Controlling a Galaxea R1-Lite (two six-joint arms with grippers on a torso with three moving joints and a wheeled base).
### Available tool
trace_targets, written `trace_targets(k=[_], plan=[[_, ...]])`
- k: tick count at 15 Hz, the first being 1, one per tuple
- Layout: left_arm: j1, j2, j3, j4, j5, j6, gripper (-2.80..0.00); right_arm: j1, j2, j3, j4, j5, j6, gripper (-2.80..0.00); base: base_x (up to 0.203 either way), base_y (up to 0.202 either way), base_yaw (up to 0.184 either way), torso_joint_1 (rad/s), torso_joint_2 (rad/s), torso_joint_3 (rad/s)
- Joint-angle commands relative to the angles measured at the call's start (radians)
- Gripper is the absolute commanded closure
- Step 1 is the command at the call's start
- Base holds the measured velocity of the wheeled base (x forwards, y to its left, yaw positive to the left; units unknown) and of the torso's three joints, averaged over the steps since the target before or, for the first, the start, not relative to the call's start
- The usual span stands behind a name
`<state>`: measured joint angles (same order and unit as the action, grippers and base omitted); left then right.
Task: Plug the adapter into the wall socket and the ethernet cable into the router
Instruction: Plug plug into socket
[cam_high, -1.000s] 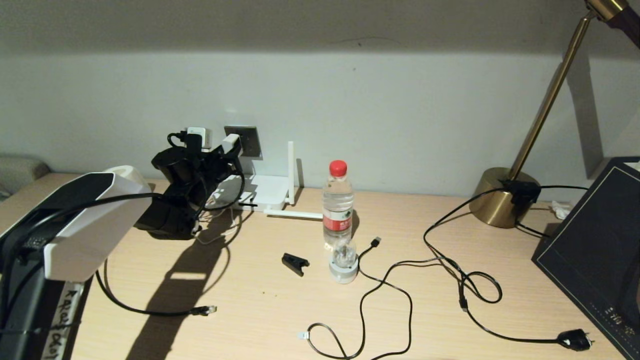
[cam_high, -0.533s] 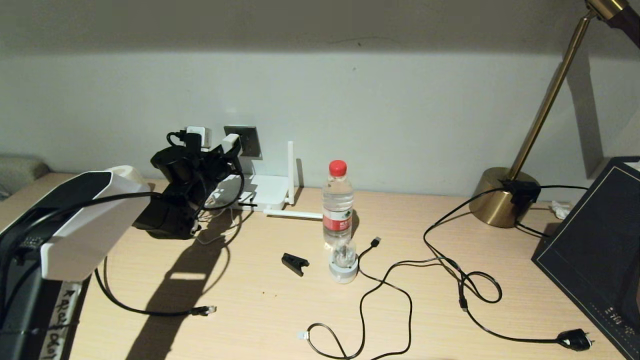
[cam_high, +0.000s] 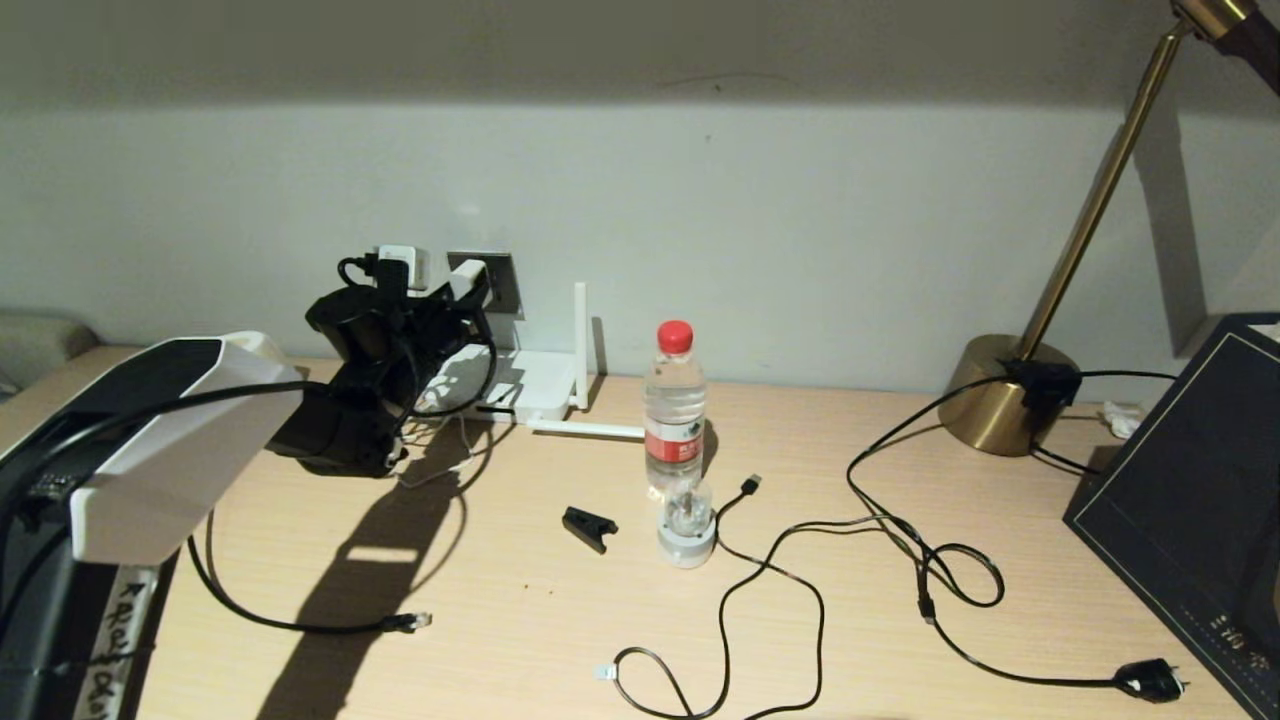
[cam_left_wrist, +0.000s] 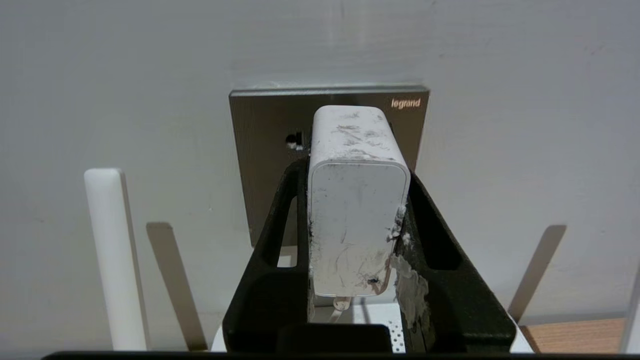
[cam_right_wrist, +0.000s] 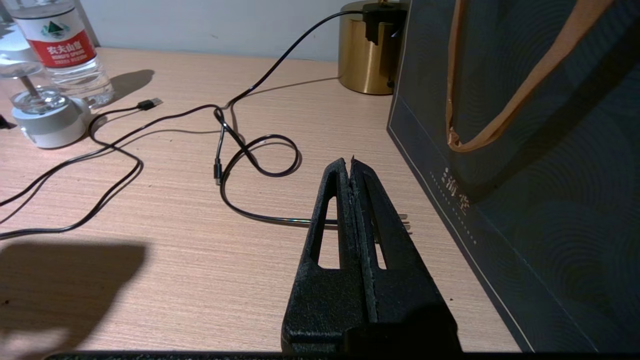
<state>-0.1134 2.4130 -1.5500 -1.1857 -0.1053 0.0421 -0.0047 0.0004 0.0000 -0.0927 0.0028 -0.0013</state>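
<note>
At the left of centre in the head view, the left end effector (cam_high: 462, 296) is raised to the wall, its black, hollow-framed fingers (cam_left_wrist: 280, 235) pinching the adapter (cam_left_wrist: 356, 200), a scuffed white plastic block with rounded corners. The block's far end sits against the wall socket (cam_left_wrist: 260, 150), a square plate of brushed dark grey metal with small print in one corner; whether the prongs are fully seated cannot be told. Just below the socket, against the wall, lies the router (cam_high: 535, 385), a flat matte white box; one slim stick antenna stands upright and another lies flat on the pale wood-grain bench (cam_high: 520, 620). The ethernet cable (cam_high: 260, 618), thin and black, curves across the lower left of the head view to a clear clip connector lying on the bench. The right end effector (cam_right_wrist: 350, 165) hovers low over the bench beside a dark paper bag (cam_right_wrist: 525, 150), its rough black fingers pressed together on nothing.
</note>
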Motion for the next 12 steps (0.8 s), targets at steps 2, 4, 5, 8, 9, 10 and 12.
trace_targets(k=[2,4,5,8,9,10,12], plan=[[-0.005,0.0,0.018,-0.008,0.012,0.001,0.0,0.0,0.001,0.035,-0.001,0.0,0.0,0.0,0.0,0.0,0.0,0.0,0.0,0.0],[-0.003,-0.002,0.021,-0.009,0.015,0.001,0.0,0.0,0.001,0.035,-0.001,0.0,0.0,0.0,0.0,0.0,0.0,0.0,0.0,0.0],[-0.003,-0.002,0.021,-0.009,0.022,-0.001,0.0,0.0,0.001,0.035,-0.001,0.0,0.0,0.0,0.0,0.0,0.0,0.0,0.0,0.0],[-0.003,0.0,0.019,-0.007,0.031,0.001,0.0,0.0,0.0,0.035,-0.001,0.0,0.0,0.0,0.0,0.0,0.0,0.0,0.0,0.0],[-0.003,0.003,0.019,-0.006,0.041,-0.001,0.0,0.0,0.001,0.035,-0.001,0.0,0.0,0.0,0.0,0.0,0.0,0.0,0.0,0.0],[-0.003,0.002,0.018,-0.006,0.045,-0.001,0.0,0.0,0.001,0.035,-0.001,0.0,0.0,0.0,0.0,0.0,0.0,0.0,0.0,0.0],[-0.003,0.002,0.014,-0.003,0.047,-0.001,0.0,0.0,0.001,0.035,-0.001,0.0,0.0,0.0,0.0,0.0,0.0,0.0,0.0,0.0]])
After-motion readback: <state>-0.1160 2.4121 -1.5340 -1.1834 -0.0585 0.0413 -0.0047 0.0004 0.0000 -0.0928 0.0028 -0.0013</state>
